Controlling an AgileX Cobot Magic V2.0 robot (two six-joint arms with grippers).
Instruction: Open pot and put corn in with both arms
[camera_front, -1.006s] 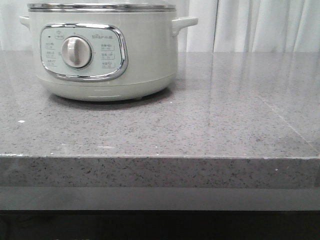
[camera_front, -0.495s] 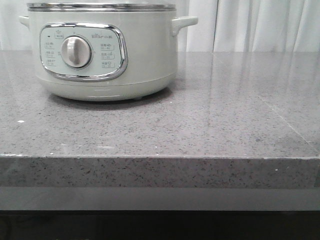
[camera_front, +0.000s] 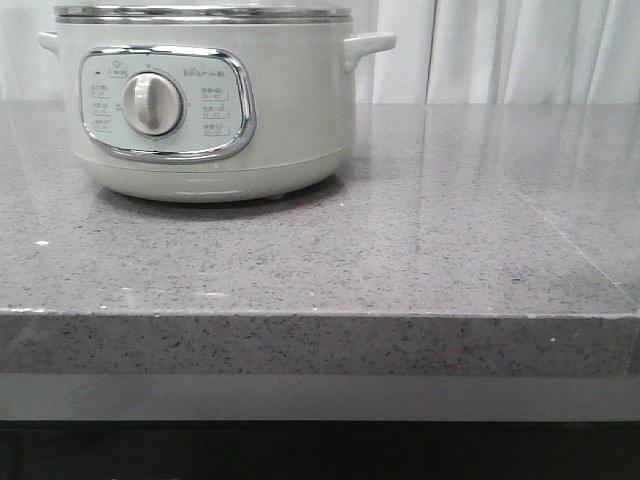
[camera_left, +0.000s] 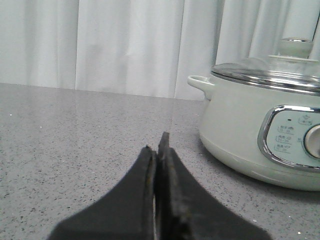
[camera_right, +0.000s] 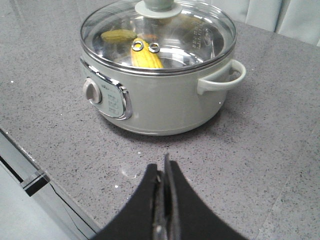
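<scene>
The left gripper (camera_left: 159, 150) has its two black fingers pressed together, holding nothing. It hangs low over the grey counter (camera_front: 450, 230), on the left side of the pot (camera_front: 205, 100). From there the pot lies to the right and a bit farther away, and its near handle (camera_left: 199, 84) sticks out toward this arm.

The pot sits on the far left part of the counter. Its glass lid (camera_right: 159, 37) is on, with a round knob (camera_right: 158, 6) in the middle.

The corn (camera_right: 146, 57) shows through the glass. It already lies inside the pot, under the lid. Its long side runs from near the middle of the pot out toward the side with the dial (camera_right: 92, 91). Something yellow-green (camera_right: 118, 35) lies next to it; I cannot tell what it is.

The right gripper (camera_right: 165, 175) is higher up, looking down on the pot, well apart from it. Its fingers are squeezed together too, and empty. The knob lies straight ahead of them, past the pot's wall.

The counter around the pot is flat and shiny. White curtains (camera_front: 520, 50) hang behind.
</scene>
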